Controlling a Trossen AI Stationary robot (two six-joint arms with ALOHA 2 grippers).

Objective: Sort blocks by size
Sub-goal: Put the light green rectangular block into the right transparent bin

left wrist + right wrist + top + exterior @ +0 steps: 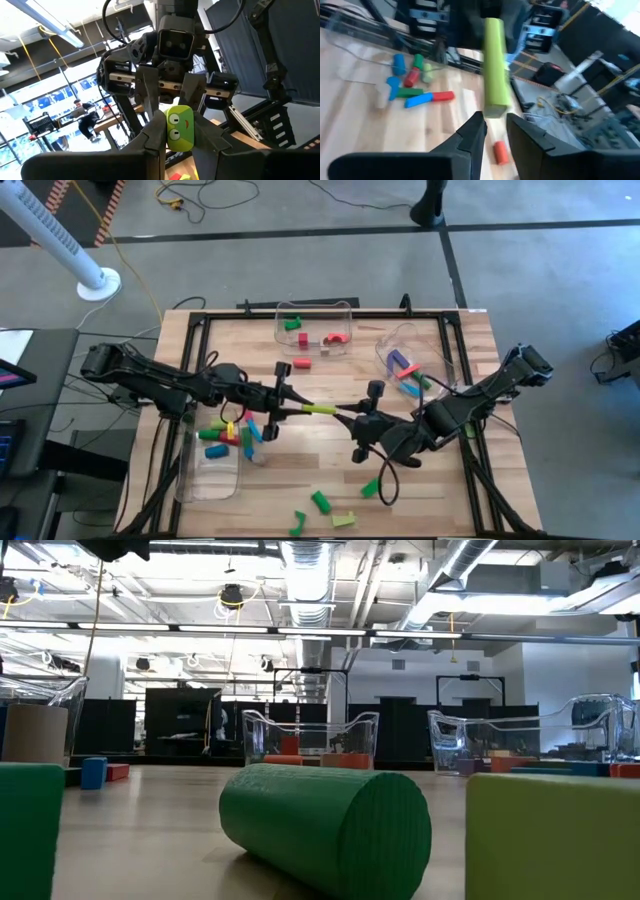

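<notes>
Frame centre, above the wooden counter (330, 470): left gripper (290, 408) jaws clamped on one end of a long yellow-green bar block (320, 409). Right gripper (352, 418) meets the other end, jaws narrowly parted around it.

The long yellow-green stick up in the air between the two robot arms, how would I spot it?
Look at the middle of the wooden table, where the two dark arms meet. The left gripper holds one end of a long yellow-green bar; the right gripper is at its other end. Unlike the other blocks, it's off the table.
</notes>
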